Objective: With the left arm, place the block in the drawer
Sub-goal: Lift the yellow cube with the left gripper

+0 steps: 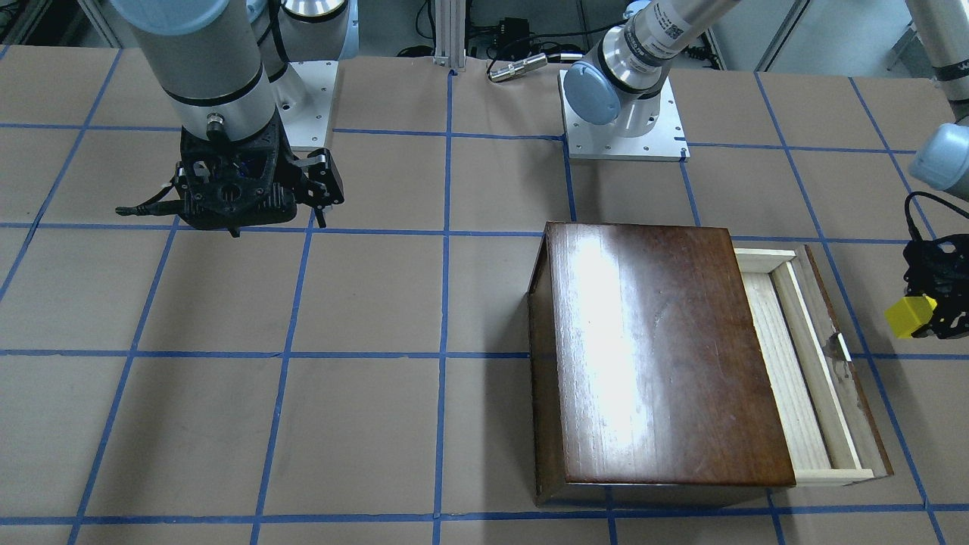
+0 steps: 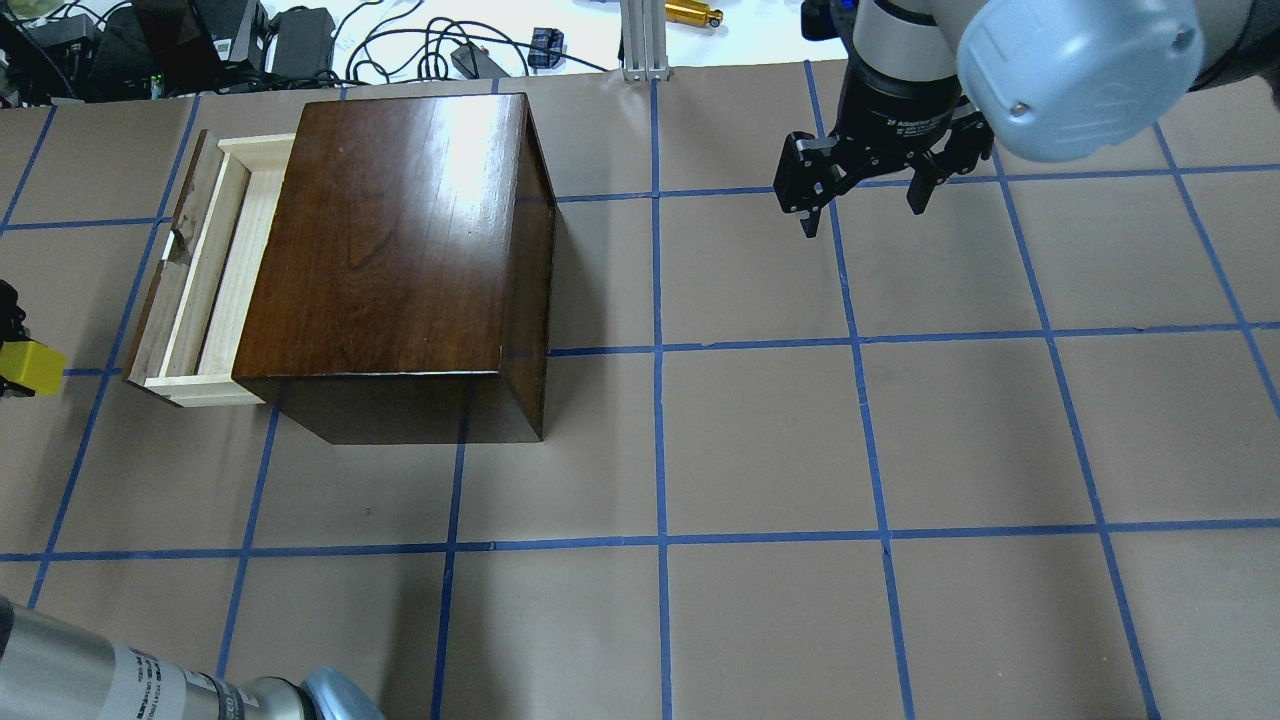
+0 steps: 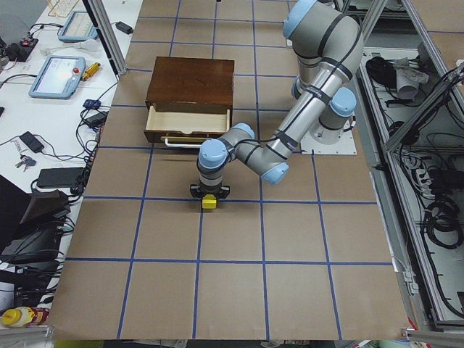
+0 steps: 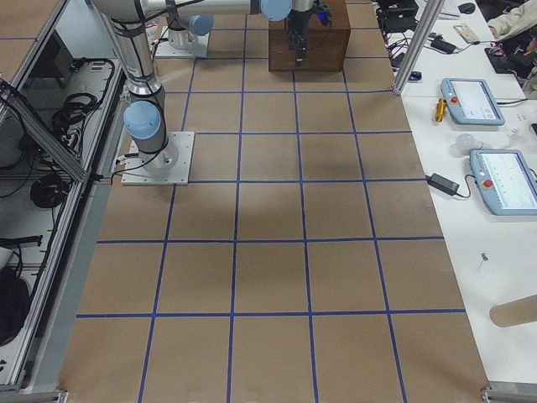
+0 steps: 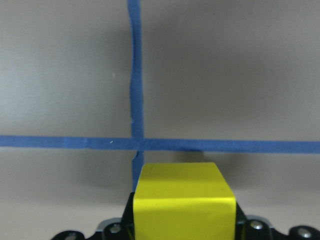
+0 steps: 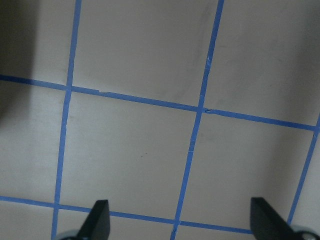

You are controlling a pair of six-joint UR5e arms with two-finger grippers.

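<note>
My left gripper (image 1: pixel 925 318) is shut on the small yellow block (image 1: pixel 909 315) and holds it above the table, out past the drawer's dark front panel. The left wrist view shows the block (image 5: pixel 184 205) between the fingers, over a crossing of blue tape lines. The block also shows at the left edge of the overhead view (image 2: pixel 32 366). The drawer (image 1: pixel 795 363) is pulled open from the dark-brown wooden box (image 1: pixel 658 348), and its pale wood tray (image 2: pixel 205 285) looks empty. My right gripper (image 2: pixel 865 205) is open and empty, hovering far from the box.
Blue tape lines (image 2: pixel 655 350) grid the brown table. The arm base plates (image 1: pixel 624 132) stand at the robot's side. Cables and small devices (image 2: pixel 440 45) lie past the far edge. Teach pendants (image 3: pixel 54 76) rest on a side bench.
</note>
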